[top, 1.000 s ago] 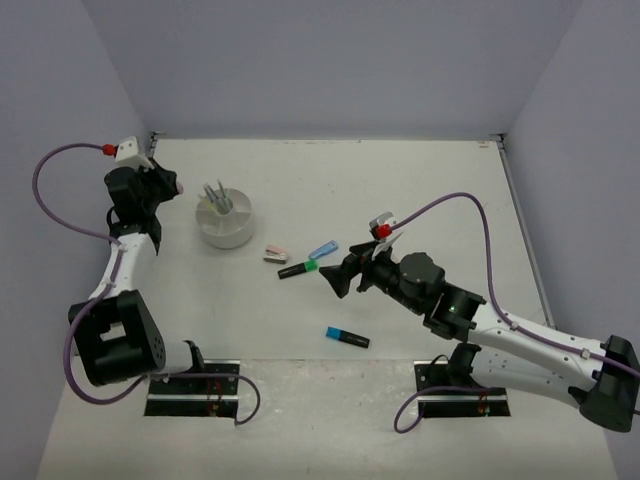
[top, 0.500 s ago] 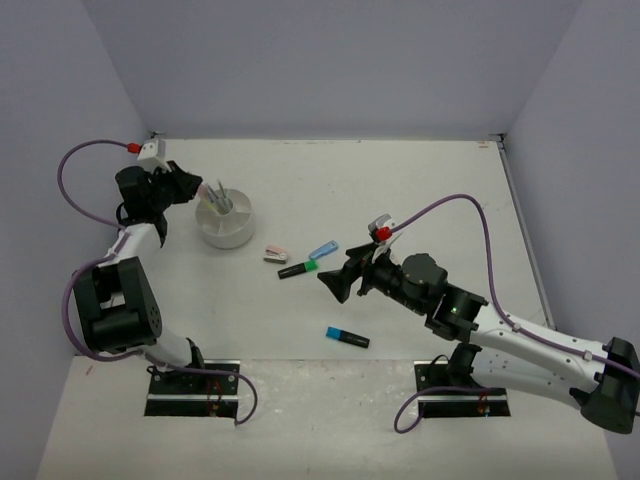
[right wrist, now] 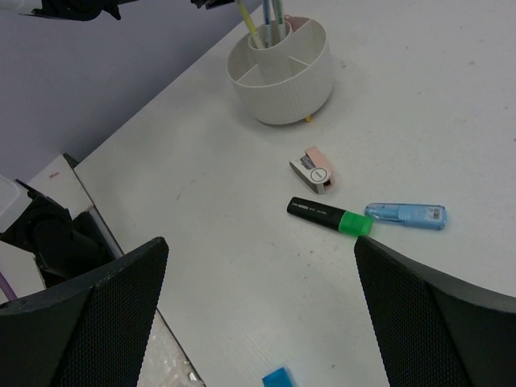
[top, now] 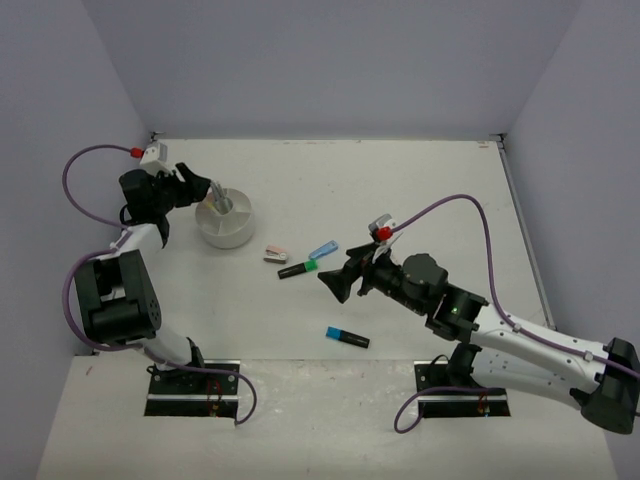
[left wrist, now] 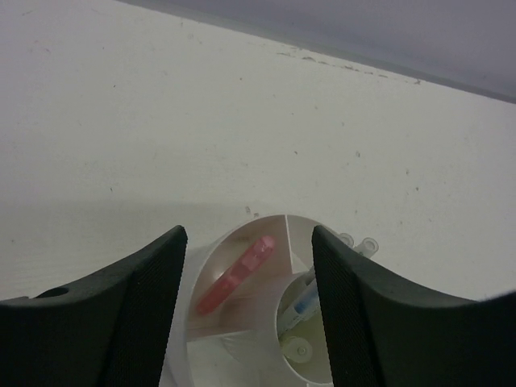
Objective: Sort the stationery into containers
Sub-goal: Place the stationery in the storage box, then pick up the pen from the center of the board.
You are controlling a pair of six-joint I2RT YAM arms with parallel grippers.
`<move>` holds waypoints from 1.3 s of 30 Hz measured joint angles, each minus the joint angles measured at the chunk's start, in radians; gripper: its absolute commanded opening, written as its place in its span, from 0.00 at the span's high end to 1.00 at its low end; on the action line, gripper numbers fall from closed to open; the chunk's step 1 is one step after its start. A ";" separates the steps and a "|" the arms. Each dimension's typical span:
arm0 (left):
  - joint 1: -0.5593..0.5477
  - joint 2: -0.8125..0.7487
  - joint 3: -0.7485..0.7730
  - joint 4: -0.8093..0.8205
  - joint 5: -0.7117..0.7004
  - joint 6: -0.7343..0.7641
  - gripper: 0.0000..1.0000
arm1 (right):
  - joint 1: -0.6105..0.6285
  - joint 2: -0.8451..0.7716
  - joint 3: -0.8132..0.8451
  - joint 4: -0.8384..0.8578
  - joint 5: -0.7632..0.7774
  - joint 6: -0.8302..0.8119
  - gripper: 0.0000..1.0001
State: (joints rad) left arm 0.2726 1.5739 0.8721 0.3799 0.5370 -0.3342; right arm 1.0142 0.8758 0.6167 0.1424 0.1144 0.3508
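The left gripper (left wrist: 248, 235) hangs over the round, ribbed white plastic cup (left wrist: 211, 251), jaws apart and empty. A pink, eraser-like piece (left wrist: 238, 274) lies in the compartment below, with thin pens (right wrist: 247, 20) upright in the next one. The right gripper (right wrist: 258, 250) gapes wide above the white table (right wrist: 242, 274), near a black green-ended highlighter (right wrist: 326, 216), a pastel blue marker (right wrist: 403, 214) and a pinkish stapler (right wrist: 314, 171).

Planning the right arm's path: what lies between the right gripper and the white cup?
In the top view, a green-ended highlighter and a pink stapler lie between the right gripper and the cup; a blue marker sits just off that line.
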 measured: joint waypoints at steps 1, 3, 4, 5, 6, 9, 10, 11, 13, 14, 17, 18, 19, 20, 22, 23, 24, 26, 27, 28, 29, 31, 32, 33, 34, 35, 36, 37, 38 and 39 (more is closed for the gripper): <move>0.000 -0.002 -0.001 -0.002 -0.002 -0.004 0.18 | 0.000 0.006 0.000 0.000 0.003 0.003 0.01; 0.000 -0.016 -0.002 -0.009 -0.024 -0.022 0.02 | 0.000 0.034 0.007 -0.009 0.034 0.025 0.01; 0.000 -0.029 -0.002 -0.018 -0.045 -0.036 0.01 | 0.000 0.056 0.016 -0.018 0.057 0.043 0.01; 0.000 -0.053 -0.002 -0.041 -0.084 -0.055 0.00 | -0.001 0.090 0.034 -0.039 0.089 0.070 0.01; 0.000 -0.084 -0.001 -0.072 -0.129 -0.080 0.00 | -0.003 0.133 0.062 -0.071 0.119 0.102 0.01; 0.000 -0.226 0.018 -0.235 -0.293 -0.173 0.00 | -0.031 0.361 0.290 -0.285 0.212 0.253 0.03; 0.000 -0.279 0.045 -0.312 -0.352 -0.208 0.00 | -0.045 0.464 0.405 -0.363 0.230 0.310 0.08; 0.000 -0.325 0.071 -0.365 -0.395 -0.236 0.00 | -0.056 0.555 0.513 -0.426 0.243 0.367 0.13; 0.001 -0.408 0.116 -0.444 -0.458 -0.278 0.00 | -0.078 0.727 0.717 -0.560 0.264 0.486 0.16; 0.001 -0.451 0.124 -0.468 -0.471 -0.288 0.00 | -0.087 0.798 0.797 -0.625 0.269 0.546 0.18; 0.001 -0.589 0.101 -0.509 -0.469 -0.296 0.00 | -0.112 0.967 0.958 -0.791 0.268 0.722 0.22; 0.001 -0.635 0.078 -0.517 -0.458 -0.291 0.00 | -0.120 1.006 0.978 -0.829 0.263 0.780 0.23; 0.001 -0.676 0.050 -0.525 -0.441 -0.279 0.00 | -0.130 1.037 0.984 -0.865 0.257 0.835 0.25; 0.001 -0.711 0.023 -0.534 -0.420 -0.266 0.00 | -0.139 1.061 0.984 -0.903 0.251 0.884 0.26; -0.003 -0.748 -0.018 -0.550 -0.378 -0.235 0.00 | -0.157 1.106 0.985 -0.968 0.239 0.968 0.28; -0.010 -0.752 -0.032 -0.556 -0.359 -0.219 0.00 | -0.164 1.127 0.991 -0.994 0.235 0.999 0.28; -0.020 -0.750 -0.047 -0.561 -0.342 -0.204 0.00 | -0.171 1.147 1.002 -1.018 0.232 1.024 0.29; -0.048 -0.738 -0.077 -0.572 -0.311 -0.179 0.00 | -0.183 1.189 1.036 -1.044 0.222 1.067 0.31; -0.064 -0.734 -0.094 -0.578 -0.294 -0.168 0.00 | -0.190 1.206 1.049 -1.049 0.215 1.082 0.32; -0.079 -0.733 -0.113 -0.582 -0.278 -0.156 0.00 | -0.195 1.222 1.062 -1.054 0.209 1.096 0.32; -0.092 -0.734 -0.130 -0.585 -0.264 -0.146 0.00 | -0.200 1.239 1.078 -1.060 0.206 1.107 0.32; -0.113 -0.737 -0.153 -0.585 -0.242 -0.131 0.00 | -0.209 1.273 1.104 -1.063 0.201 1.123 0.33; -0.120 -0.738 -0.160 -0.586 -0.232 -0.124 0.00 | -0.214 1.288 1.112 -1.063 0.200 1.129 0.33; -0.124 -0.738 -0.164 -0.584 -0.222 -0.119 0.00 | -0.217 1.299 1.116 -1.066 0.198 1.137 0.33; -0.125 -0.738 -0.165 -0.584 -0.211 -0.116 0.00 | -0.220 1.310 1.119 -1.071 0.196 1.144 0.33; -0.126 -0.738 -0.166 -0.583 -0.202 -0.114 0.00 | -0.223 1.321 1.125 -1.078 0.193 1.150 0.34; -0.126 -0.738 -0.166 -0.582 -0.194 -0.112 0.00 | -0.224 1.331 1.132 -1.086 0.190 1.155 0.34; -0.127 -0.738 -0.166 -0.580 -0.186 -0.109 0.00 | -0.225 1.340 1.140 -1.093 0.187 1.159 0.36; -0.129 -0.738 -0.166 -0.579 -0.176 -0.107 0.00 | -0.225 1.344 1.150 -1.098 0.188 1.161 0.37; -0.130 -0.738 -0.167 -0.576 -0.168 -0.107 0.00 | -0.225 1.348 1.156 -1.100 0.188 1.164 0.40</move>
State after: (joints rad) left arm 0.1426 0.8360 0.7052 -0.1961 0.3687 -0.4408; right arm 0.7887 2.2240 1.7722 -0.9580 0.3020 1.5149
